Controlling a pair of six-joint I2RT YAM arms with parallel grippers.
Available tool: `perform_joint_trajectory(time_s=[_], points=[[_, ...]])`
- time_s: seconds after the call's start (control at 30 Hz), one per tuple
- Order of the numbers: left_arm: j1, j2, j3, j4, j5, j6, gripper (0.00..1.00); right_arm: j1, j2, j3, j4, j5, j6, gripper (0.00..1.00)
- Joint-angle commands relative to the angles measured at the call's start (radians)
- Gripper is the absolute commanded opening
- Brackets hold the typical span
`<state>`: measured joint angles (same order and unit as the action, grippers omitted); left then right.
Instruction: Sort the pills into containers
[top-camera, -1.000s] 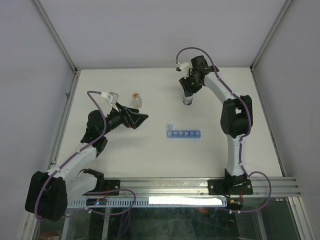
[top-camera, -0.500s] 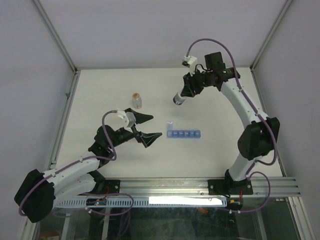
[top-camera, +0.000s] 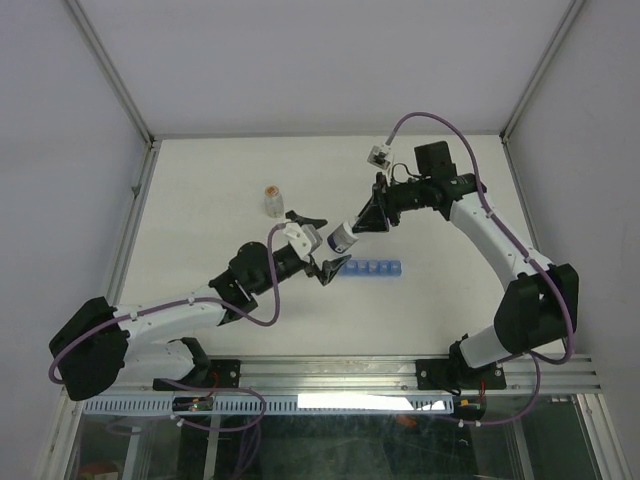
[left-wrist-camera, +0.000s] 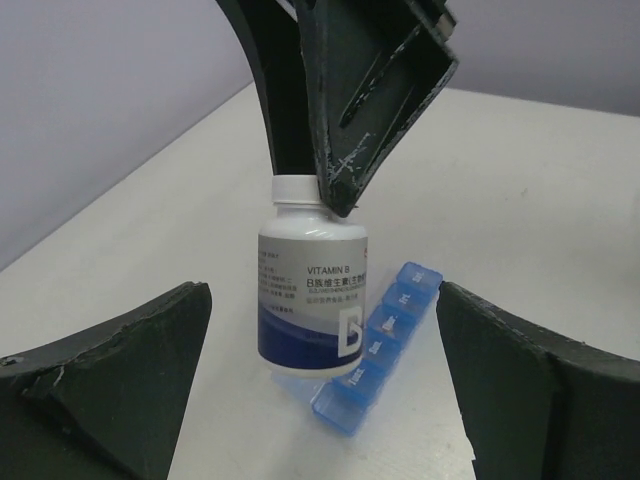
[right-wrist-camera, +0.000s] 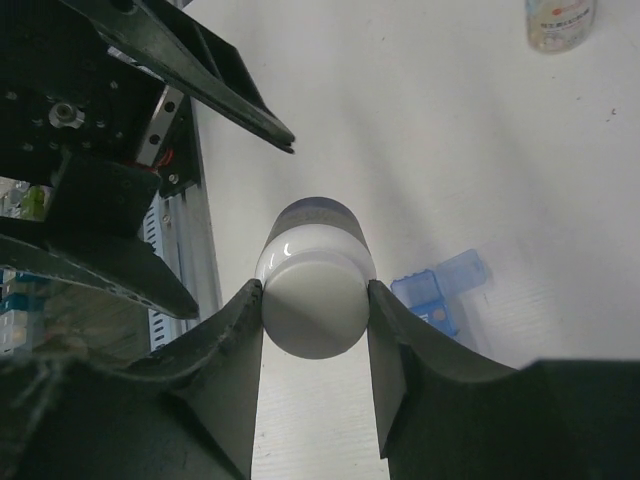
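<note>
Nearest the bases, the left gripper (top-camera: 324, 244) is spread wide and grasps nothing, one finger on each side of a white bottle (left-wrist-camera: 310, 300) labelled Vitamin B. Its nearer finger is high above the end of the containers (top-camera: 372, 269), the blue strip lying flat on the table (top-camera: 200, 180) near the middle, well below the bottle. The lid at that end seems to stand open. Above, the right gripper (right-wrist-camera: 313, 292) is clenched on the bottle's capped neck and carries it, slightly tilted in the top view. Its base does not touch the table. Farther back a small clear bottle with an orange cap stands well apart. The risk lies in the crowding. If the left fingers close off-centre, they may twist the bottle in the right gripper's hold. The nearer finger is too high to shove the light strip out of line. If the cap came off a leaning bottle, the pills would likely scatter over the table and miss the compartments.
</note>
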<state>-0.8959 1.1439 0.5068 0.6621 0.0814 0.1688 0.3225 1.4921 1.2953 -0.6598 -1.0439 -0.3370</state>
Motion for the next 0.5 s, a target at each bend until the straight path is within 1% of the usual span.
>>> perform_joint_trajectory(time_s=[0.0,0.1,0.2,0.3,0.33,0.47], points=[[-0.046,0.078,0.109,-0.075,-0.182,0.072,0.99,0.023,-0.082,-0.014,0.115,-0.091,0.045,0.00],[-0.064,0.136,0.174,-0.144,-0.210,0.057,0.99,0.033,-0.089,-0.019,0.118,-0.090,0.045,0.00],[-0.069,0.169,0.215,-0.184,-0.268,0.032,0.97,0.044,-0.096,-0.019,0.108,-0.085,0.031,0.00],[-0.069,0.182,0.253,-0.239,-0.290,0.016,0.85,0.052,-0.102,-0.018,0.098,-0.070,0.018,0.00],[-0.069,0.183,0.265,-0.252,-0.288,0.007,0.83,0.054,-0.103,-0.017,0.094,-0.064,0.013,0.00],[-0.069,0.170,0.262,-0.260,-0.247,-0.011,0.81,0.064,-0.099,-0.008,0.075,-0.036,-0.012,0.00]])
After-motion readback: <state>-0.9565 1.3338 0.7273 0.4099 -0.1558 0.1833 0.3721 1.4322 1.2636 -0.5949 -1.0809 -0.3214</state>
